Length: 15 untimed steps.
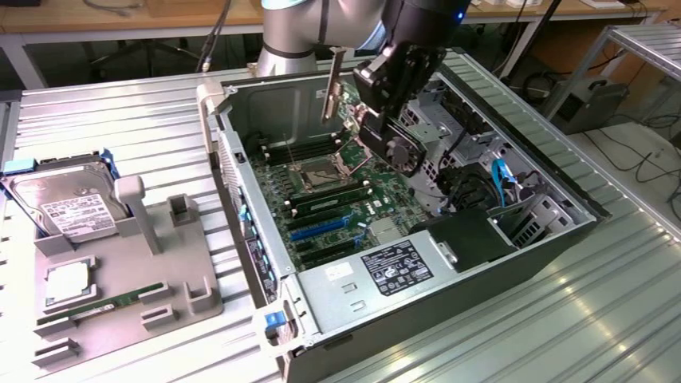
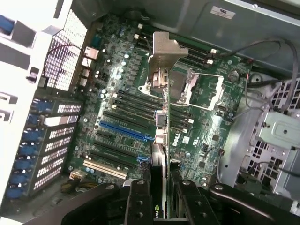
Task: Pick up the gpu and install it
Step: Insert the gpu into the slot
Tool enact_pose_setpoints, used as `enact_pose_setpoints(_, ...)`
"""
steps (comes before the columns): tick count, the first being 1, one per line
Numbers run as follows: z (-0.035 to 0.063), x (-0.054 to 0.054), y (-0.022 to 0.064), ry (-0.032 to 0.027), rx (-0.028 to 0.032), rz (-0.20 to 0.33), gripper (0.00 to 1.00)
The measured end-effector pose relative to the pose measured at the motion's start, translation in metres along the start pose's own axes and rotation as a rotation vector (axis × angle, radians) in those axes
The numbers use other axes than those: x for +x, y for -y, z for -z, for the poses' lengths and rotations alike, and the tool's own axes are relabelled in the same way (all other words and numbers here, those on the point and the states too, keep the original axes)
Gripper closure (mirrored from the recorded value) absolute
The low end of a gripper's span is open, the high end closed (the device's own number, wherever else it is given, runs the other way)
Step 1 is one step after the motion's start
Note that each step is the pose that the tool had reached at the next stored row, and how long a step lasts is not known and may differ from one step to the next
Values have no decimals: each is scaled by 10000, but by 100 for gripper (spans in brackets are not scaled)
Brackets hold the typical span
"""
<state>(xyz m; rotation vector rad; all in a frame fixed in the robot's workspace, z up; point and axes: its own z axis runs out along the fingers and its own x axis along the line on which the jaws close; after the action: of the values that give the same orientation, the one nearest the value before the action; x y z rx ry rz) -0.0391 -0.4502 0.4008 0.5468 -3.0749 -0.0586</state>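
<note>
The claw [image 1: 383,112], half closed, grips the graphics card [image 1: 399,150] between its fingers and holds it clear above the green motherboard [image 1: 319,199] inside the open computer case [image 1: 255,263], with the hard drive [image 1: 64,207] on the grey tray [image 1: 202,295] at the exterior view's left.

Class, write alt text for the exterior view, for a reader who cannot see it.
A robot gripper holds the gpu over the motherboard of an open computer case. On the exterior view's left, a grey tray carries a hard drive and a memory stick.
</note>
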Motion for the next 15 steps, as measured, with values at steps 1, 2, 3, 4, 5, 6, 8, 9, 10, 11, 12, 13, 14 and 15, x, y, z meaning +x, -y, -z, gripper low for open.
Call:
enact_pose_setpoints(1, -4, 0, 0, -1, 5, 230, 74)
enact_pose_setpoints(2, -8, 0, 0, -2, 10, 425, 74)
enact_pose_setpoints(3, -12, 0, 0, -2, 14, 594, 74)
enact_pose_setpoints(4, -15, 0, 0, -3, 19, 779, 74)
enact_pose_setpoints(5, -20, 0, 1, -3, 25, 1029, 74)
enact_pose_setpoints(6, -24, 0, 1, -3, 30, 1211, 74)
enact_pose_setpoints(8, -36, 0, 1, -6, 43, 1778, 74)
enact_pose_setpoints(9, -44, 0, 2, -8, 51, 2132, 74)
enact_pose_setpoints(10, -52, 0, 2, -11, 61, 2523, 74)
enact_pose_setpoints(11, -56, 0, 2, -12, 64, 2689, 74)
enact_pose_setpoints(12, -61, 0, 2, -13, 69, 2899, 74)
enact_pose_setpoints(13, -65, 0, 2, -15, 74, 3091, 74)
enact_pose_setpoints(14, -69, -1, 3, -16, 78, 3299, 74)
enact_pose_setpoints(15, -76, -1, 3, -17, 85, 3598, 74)
